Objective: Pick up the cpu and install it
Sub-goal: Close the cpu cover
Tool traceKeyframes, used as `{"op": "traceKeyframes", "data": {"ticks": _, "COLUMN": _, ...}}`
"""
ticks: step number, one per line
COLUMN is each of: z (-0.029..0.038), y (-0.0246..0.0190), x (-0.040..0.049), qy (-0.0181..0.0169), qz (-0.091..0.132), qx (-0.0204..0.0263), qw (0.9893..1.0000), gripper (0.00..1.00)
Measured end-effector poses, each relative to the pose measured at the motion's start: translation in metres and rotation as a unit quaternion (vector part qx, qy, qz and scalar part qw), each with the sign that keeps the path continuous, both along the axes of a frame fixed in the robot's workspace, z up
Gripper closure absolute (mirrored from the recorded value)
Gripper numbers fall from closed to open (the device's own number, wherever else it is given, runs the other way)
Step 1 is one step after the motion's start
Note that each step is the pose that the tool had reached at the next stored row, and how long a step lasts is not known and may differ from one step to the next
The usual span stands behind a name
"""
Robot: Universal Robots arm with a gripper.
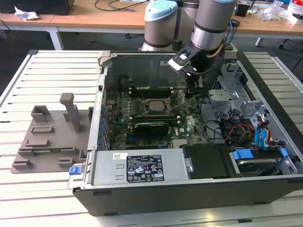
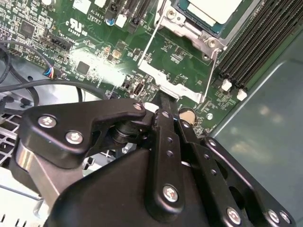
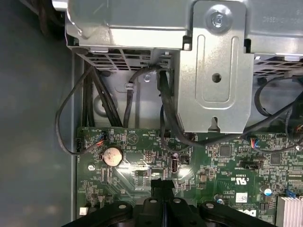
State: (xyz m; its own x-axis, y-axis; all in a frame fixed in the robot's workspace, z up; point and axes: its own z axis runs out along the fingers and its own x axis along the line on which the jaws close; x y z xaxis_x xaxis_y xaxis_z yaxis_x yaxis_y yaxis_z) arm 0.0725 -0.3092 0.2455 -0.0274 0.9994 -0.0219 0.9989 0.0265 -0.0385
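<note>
While the arm (image 1: 213,23) leans down into the case (image 1: 142,66), its tool (image 2: 163,100) is clenched near the cpu (image 2: 213,9).

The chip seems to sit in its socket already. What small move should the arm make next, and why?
Probably tip the metal frame down over the chip: the chip lies in its socket, the frame stands open, and the shut gripper is at its edge.

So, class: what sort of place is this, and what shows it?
Probably a robotics lab: a robot arm reaches into an open computer case on a slatted table, cluttered desks behind.
</note>
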Motion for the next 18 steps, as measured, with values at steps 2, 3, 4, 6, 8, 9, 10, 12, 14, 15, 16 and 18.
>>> {"op": "traceKeyframes", "data": {"ticks": 2, "z": 0.0, "y": 0.0, "x": -0.0032, "qy": 0.0, "qz": 0.0, "qx": 0.0, "qw": 1.0, "gripper": 0.89}}
{"op": "traceKeyframes", "data": {"ticks": 3, "z": 0.0, "y": 0.0, "x": -0.0049, "qy": 0.0, "qz": 0.0, "qx": 0.0, "qw": 1.0, "gripper": 0.89}}
{"op": "traceKeyframes", "data": {"ticks": 4, "z": 0.0, "y": 0.0, "x": -0.0058, "qy": 0.0, "qz": 0.0, "qx": 0.0, "qw": 1.0, "gripper": 0.89}}
{"op": "traceKeyframes", "data": {"ticks": 6, "z": 0.0, "y": 0.0, "x": -0.0079, "qy": 0.0, "qz": 0.0, "qx": 0.0, "qw": 1.0, "gripper": 0.89}}
{"op": "traceKeyframes", "data": {"ticks": 8, "z": 0.0, "y": 0.0, "x": -0.0108, "qy": 0.0, "qz": 0.0, "qx": 0.0, "qw": 1.0, "gripper": 0.89}}
{"op": "traceKeyframes", "data": {"ticks": 9, "z": 0.0, "y": 0.0, "x": -0.0123, "qy": 0.0, "qz": 0.0, "qx": 0.0, "qw": 1.0, "gripper": 0.89}}
{"op": "traceKeyframes", "data": {"ticks": 10, "z": 0.0, "y": 0.0, "x": -0.014, "qy": 0.0, "qz": 0.0, "qx": 0.0, "qw": 1.0, "gripper": 0.89}}
{"op": "traceKeyframes", "data": {"ticks": 12, "z": 0.0, "y": 0.0, "x": -0.0158, "qy": 0.0, "qz": 0.0, "qx": 0.0, "qw": 1.0, "gripper": 0.89}}
{"op": "traceKeyframes", "data": {"ticks": 14, "z": 0.0, "y": 0.0, "x": -0.0195, "qy": 0.0, "qz": 0.0, "qx": 0.0, "qw": 1.0, "gripper": 0.89}}
{"op": "traceKeyframes", "data": {"ticks": 15, "z": 0.0, "y": 0.0, "x": -0.0213, "qy": 0.0, "qz": 0.0, "qx": 0.0, "qw": 1.0, "gripper": 0.89}}
{"op": "traceKeyframes", "data": {"ticks": 16, "z": 0.0, "y": 0.0, "x": -0.0233, "qy": 0.0, "qz": 0.0, "qx": 0.0, "qw": 1.0, "gripper": 0.89}}
{"op": "traceKeyframes", "data": {"ticks": 18, "z": 0.0, "y": 0.0, "x": -0.0259, "qy": 0.0, "qz": 0.0, "qx": 0.0, "qw": 1.0, "gripper": 0.89}}
